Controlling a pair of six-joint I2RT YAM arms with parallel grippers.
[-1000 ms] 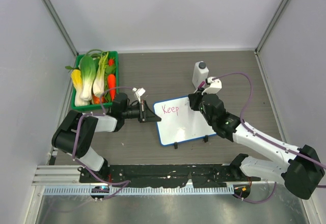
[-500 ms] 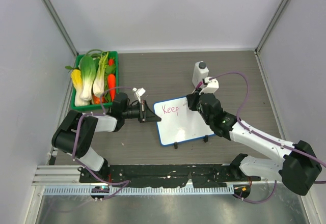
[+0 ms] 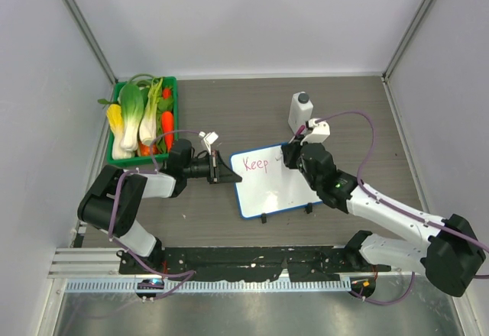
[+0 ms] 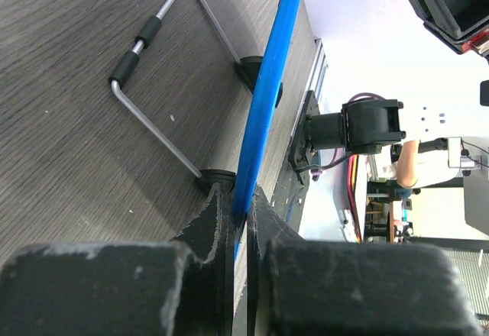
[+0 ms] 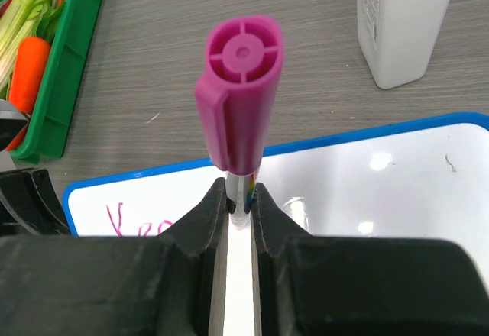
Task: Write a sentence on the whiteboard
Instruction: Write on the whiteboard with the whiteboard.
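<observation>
Whiteboard gripped at its edge, marker above it
The whiteboard (image 3: 276, 189) sits mid-table (image 3: 244, 114), and its sentence (image 3: 256, 164) reads "Keep". The left tool (image 4: 241, 198) is clamped on its blue rim, and the right tool (image 5: 238, 198) is clamped on a pink-capped marker (image 5: 241, 99).

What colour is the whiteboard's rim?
The whiteboard rim is blue; clearest in the left wrist view.

Enclosure: plain white wall panels (image 3: 252, 15) on three sides | corners: slanted grey metal posts (image 3: 84, 27) | surface: grey wood-grain tabletop (image 3: 252, 107) | near edge: black rail (image 3: 244, 258), then brushed steel sheet (image 3: 252, 313) | light: even, soft shadows
</observation>
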